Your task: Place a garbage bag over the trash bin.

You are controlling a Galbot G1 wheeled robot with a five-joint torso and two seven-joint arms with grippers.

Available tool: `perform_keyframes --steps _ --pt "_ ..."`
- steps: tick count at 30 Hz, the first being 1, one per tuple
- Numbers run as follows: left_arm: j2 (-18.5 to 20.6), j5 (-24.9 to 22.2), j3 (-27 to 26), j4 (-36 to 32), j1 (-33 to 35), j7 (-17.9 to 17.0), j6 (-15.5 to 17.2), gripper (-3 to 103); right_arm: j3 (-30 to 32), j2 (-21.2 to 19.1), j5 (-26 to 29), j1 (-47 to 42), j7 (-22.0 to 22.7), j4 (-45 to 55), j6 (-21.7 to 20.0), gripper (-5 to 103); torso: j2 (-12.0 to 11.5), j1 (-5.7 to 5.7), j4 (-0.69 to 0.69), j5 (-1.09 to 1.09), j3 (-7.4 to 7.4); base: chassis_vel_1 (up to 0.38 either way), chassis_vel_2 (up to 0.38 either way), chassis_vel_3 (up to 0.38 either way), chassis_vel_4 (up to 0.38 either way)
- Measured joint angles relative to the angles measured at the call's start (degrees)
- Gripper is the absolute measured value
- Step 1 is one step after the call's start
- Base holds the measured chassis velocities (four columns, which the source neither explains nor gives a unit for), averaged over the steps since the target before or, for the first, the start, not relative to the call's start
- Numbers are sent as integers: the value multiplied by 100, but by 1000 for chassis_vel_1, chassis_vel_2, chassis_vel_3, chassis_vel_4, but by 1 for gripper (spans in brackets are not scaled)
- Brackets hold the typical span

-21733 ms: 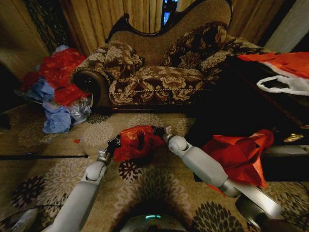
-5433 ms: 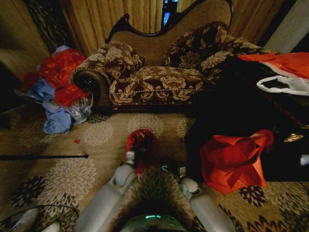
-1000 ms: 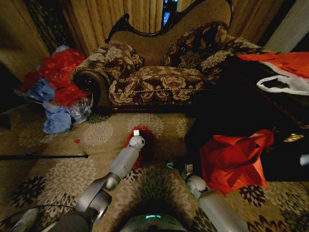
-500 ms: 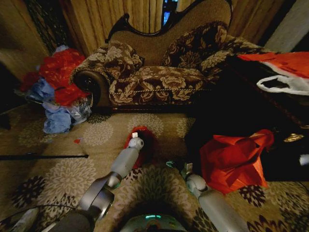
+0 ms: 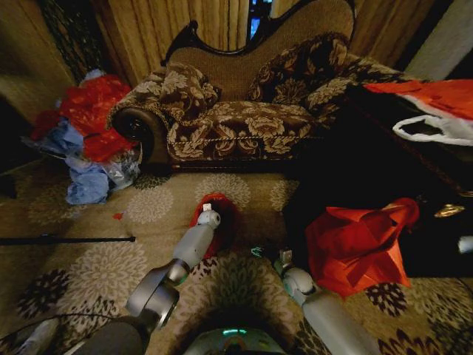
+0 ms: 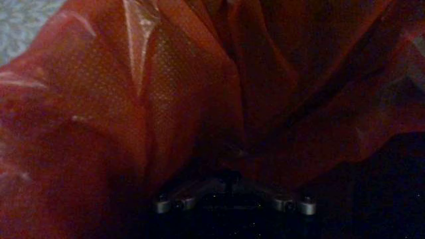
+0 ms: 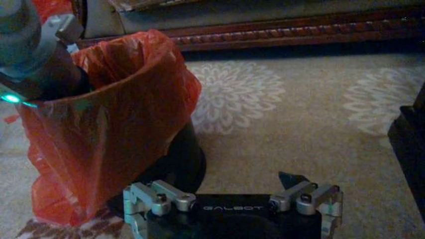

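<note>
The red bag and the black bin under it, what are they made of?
The garbage bag looks like thin, glossy plastic: it crinkles, shines and lets light glow through. The trash bin looks like smooth, dark, hard plastic, though so little shows below the bag that it is hard to be sure. The left gripper reaches down inside the bag; the right gripper waits beside the bin, its fingers open.

left arm stretched forward, its wrist angled downward; right gripper (image 7: 232,191) held low, its fingers spread apart.
</note>
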Motion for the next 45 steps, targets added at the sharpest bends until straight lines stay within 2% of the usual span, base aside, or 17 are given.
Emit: perform_keyframes --steps 6,13,19,22,25,26,28,30,33,34,37,38,39,40,42,43,45 --pt "-1 -27 20 -16 24 197 37 0 -5 -6 -8 -10 17 26 -7 100 0 0 -2 -1 0 0 0 0 0" --pt "127 -176 80 -695 300 104 119 0 -7 -2 -11 -9 51 50 -21 100 0 1 -2 -3 2 0 0 0 0" --pt "296 -307 146 -1245 435 238 -65 0 19 -4 -6 -39 62 110 -32 100 -1 1 0 -2 2 0 0 0 0" --pt "359 -397 178 -1675 561 266 -131 0 36 -22 -7 -74 62 144 -32 100 -1 2 -2 -1 2 0 0 0 0" --pt "540 -485 318 -2544 807 148 -196 0 69 -48 -1 -106 62 215 -32 100 -1 1 -1 -2 1 0 0 0 0" --pt "540 -485 318 -2544 807 148 -196 0 69 -48 -1 -106 62 215 -32 100 -1 1 -1 -2 1 0 0 0 0" --pt "738 -469 530 -3235 991 118 -338 0 86 -80 3 -109 58 254 -32 100 -1 1 0 -2 1 0 0 0 0" --pt "771 -453 566 -3394 1029 88 -338 0 91 -86 7 -110 59 265 -33 100 -1 1 -1 -2 1 0 0 0 0" --pt "867 -419 677 -3925 1164 -235 -221 0 108 -114 52 -145 66 357 -36 100 -1 1 -2 -2 1 0 0 0 0" --pt "867 -419 677 -3925 1164 -235 -221 0 108 -114 52 -145 66 357 -36 100 -1 1 -2 -2 1 0 0 0 0" --pt "1005 -214 751 -4314 1291 -293 -221 0 148 -119 196 -181 109 422 -71 100 -1 1 -1 -1 1 0 0 0 0" --pt "1214 -97 786 -4829 1464 -128 -403 0 278 -113 239 -246 125 499 -77 100 -1 1 -1 -2 1 0 0 0 0" --pt "1447 171 777 -5297 1692 194 -626 0 415 -120 247 -350 166 692 -76 100 -1 1 -2 0 1 0 0 0 0" --pt "1447 171 777 -5297 1692 194 -626 0 415 -120 247 -350 166 692 -76 100 -1 1 -2 0 1 0 0 0 0" --pt "1793 768 719 -5862 2114 431 -820 -1 584 -148 246 -528 311 1042 -65 100 -1 1 -2 -5 0 0 0 0 0" --pt "1793 768 719 -5862 2114 431 -820 -1 584 -148 246 -528 311 1042 -65 100 -1 1 -2 -5 0 0 0 0 0" --pt "2198 1480 600 -6332 2592 697 -1150 10 889 -142 129 -866 443 1498 -4 100 -1 0 5 0 0 0 0 0 0"
